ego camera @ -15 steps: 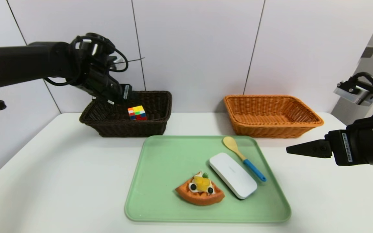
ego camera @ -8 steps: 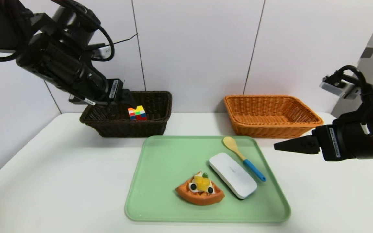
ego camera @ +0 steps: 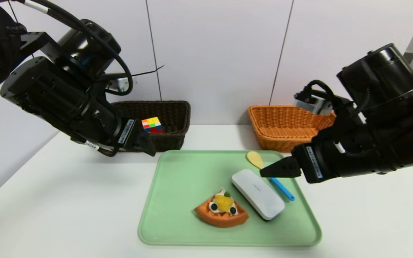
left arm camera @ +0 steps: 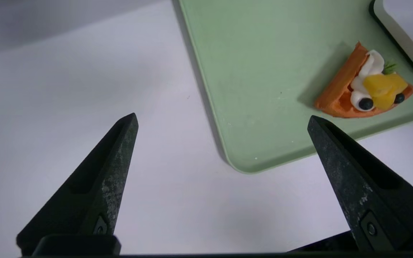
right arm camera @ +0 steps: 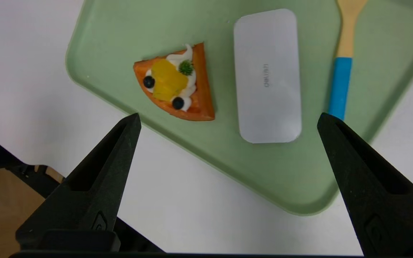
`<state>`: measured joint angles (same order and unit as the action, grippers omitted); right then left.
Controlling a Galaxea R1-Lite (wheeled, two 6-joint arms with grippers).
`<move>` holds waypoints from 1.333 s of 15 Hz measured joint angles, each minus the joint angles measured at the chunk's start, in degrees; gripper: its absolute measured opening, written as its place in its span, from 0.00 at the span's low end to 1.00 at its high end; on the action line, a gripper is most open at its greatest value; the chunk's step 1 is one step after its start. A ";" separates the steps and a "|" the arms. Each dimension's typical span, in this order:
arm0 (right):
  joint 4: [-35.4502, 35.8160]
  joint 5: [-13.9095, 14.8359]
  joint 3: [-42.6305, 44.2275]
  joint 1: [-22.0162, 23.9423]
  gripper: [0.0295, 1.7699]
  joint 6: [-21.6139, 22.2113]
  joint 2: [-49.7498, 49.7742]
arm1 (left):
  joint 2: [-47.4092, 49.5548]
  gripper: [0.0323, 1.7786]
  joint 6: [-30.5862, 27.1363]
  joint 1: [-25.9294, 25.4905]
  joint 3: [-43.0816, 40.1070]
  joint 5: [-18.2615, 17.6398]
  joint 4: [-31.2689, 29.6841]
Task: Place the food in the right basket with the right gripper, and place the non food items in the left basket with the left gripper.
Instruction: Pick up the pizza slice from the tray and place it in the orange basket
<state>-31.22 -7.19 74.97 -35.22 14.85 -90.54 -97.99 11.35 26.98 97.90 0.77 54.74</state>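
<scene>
Matt smooth green plastic tray (ego camera: pixel 177 200), glossy white plastic rectangular case (ego camera: pixel 258 194), wooden spoon with blue handle (ego camera: pixel 270 175), woven wicker dark brown basket (ego camera: pixel 169 114) and orange basket (ego camera: pixel 281 125).

Head view: the table is seen from above, facing forward.
Wrist views: each is aimed downward past spread fingers.
Shared: the green tray (ego camera: pixel 177 186) and waffle slice (right arm camera: pixel 177 87).

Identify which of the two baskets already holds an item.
The dark brown basket on the robot's left: a multicoloured puzzle cube sits inside it. The orange basket shows nothing inside.
</scene>
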 joint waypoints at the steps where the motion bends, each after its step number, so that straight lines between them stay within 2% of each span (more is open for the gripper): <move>1: -0.23 0.41 1.18 -1.63 0.96 1.33 -1.39 | 0.28 0.94 -0.05 0.15 -0.38 0.07 0.02; 5: -0.91 4.13 4.46 -8.24 0.96 3.62 -6.79 | 1.55 0.95 -0.49 -0.09 -1.51 0.16 0.17; 8: -3.47 5.00 7.69 -11.67 0.96 5.13 -10.62 | 2.12 0.95 -0.44 -0.17 -2.60 0.22 0.15; 13: -4.96 6.05 11.54 -14.34 0.96 5.74 -16.54 | 2.62 0.95 -0.27 -0.17 -3.04 0.50 0.09; 20: -5.51 8.01 13.48 -14.77 0.96 3.78 -21.59 | 3.30 0.95 -0.06 -0.17 -3.30 0.30 0.06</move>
<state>-36.73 0.82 88.45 -49.99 18.63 -112.13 -94.68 11.29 26.81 94.60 1.07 54.80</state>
